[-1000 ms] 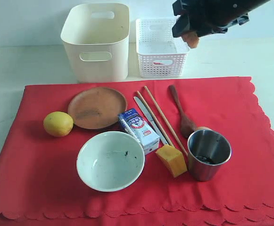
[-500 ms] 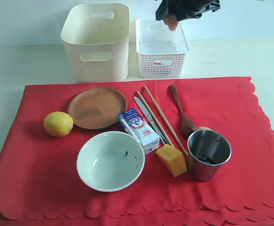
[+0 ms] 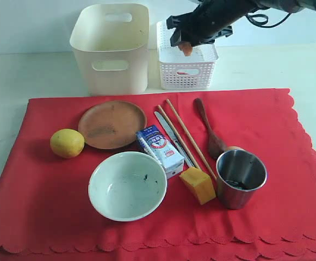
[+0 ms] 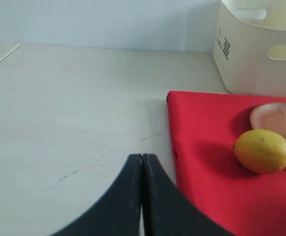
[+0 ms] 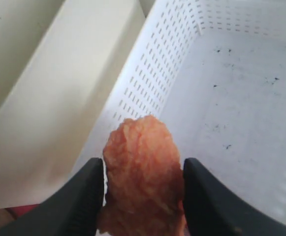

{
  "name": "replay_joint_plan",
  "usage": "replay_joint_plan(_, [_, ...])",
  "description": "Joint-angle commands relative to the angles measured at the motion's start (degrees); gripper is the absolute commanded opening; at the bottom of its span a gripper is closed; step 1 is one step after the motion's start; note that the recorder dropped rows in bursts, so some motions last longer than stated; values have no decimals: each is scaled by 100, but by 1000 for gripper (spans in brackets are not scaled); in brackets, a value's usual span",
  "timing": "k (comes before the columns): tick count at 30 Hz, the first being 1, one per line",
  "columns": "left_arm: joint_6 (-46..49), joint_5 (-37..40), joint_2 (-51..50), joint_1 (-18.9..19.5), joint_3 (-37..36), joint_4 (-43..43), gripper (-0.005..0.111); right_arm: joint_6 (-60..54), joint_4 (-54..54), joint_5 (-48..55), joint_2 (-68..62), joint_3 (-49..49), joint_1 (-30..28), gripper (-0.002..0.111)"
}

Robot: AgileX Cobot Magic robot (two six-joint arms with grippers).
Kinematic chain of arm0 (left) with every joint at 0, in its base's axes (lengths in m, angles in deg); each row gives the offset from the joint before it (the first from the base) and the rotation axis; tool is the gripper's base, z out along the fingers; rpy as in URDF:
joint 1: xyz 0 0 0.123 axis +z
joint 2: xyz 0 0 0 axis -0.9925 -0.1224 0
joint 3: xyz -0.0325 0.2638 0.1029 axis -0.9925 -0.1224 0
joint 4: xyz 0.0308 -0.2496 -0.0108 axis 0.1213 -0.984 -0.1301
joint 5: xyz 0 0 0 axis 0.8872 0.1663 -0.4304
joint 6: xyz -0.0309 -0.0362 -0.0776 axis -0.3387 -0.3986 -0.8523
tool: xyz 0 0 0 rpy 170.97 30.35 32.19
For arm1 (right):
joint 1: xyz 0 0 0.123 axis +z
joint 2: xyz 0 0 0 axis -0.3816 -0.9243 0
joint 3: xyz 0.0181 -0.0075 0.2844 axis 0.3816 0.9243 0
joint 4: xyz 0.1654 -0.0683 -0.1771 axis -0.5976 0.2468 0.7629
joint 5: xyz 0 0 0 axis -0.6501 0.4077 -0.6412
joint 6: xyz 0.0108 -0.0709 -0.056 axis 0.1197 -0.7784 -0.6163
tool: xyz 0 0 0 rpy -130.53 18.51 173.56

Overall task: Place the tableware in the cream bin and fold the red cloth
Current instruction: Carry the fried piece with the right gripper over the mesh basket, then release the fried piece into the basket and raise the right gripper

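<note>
Red cloth (image 3: 288,141): judged soft, limp and light, spread flat on the surface (image 3: 16,76) beneath plate (image 3: 112,124), bowl (image 3: 127,185) and cup (image 3: 241,178); best pinched at a scalloped corner; left fingers (image 4: 123,206) clenched empty, right fingers (image 5: 83,196) grasping an orange lump (image 5: 140,177) above the white basket (image 3: 185,73).

Matt red fabric tablecloth (image 3: 288,163); smooth cream plastic bin (image 3: 119,82); shiny steel cup (image 3: 233,199); matt, wood-like round brown plate (image 3: 112,124).

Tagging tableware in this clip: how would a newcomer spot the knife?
On the red cloth, look just right of the brown plate. The knife lies diagonally between the milk carton and the chopsticks; it alone is flat, silvery metal beside wooden sticks.
</note>
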Motion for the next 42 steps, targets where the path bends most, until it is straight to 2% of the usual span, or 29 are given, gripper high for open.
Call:
replay_joint_plan(1, [12,-67,38,11,4,-27,0,8,37,-154,-232,-141,7,0])
replay_joint_plan(7, [12,-67,38,11,4,-27,0,-3,109,-557,-429,-141,7,0])
replay_joint_plan(10, [12,-67,38,11,4,-27,0,-3,201,-609,-467,-141,7,6])
replay_joint_plan(13, [12,-67,38,11,4,-27,0,129,374,-609,-510,-141,7,20])
replay_joint_plan(18, [12,-67,38,11,4,-27,0,505,697,-625,-511,-141,7,51])
replay_joint_plan(24, [12,-67,38,11,4,-27,0,504,697,-638,-438,-285,7,70])
replay_joint_plan(32, [12,-67,38,11,4,-27,0,504,697,-174,-428,-1070,7,73])
replay_joint_plan(42, [12,-67,38,11,4,-27,0,964,834,1128,-225,-1983,7,71])
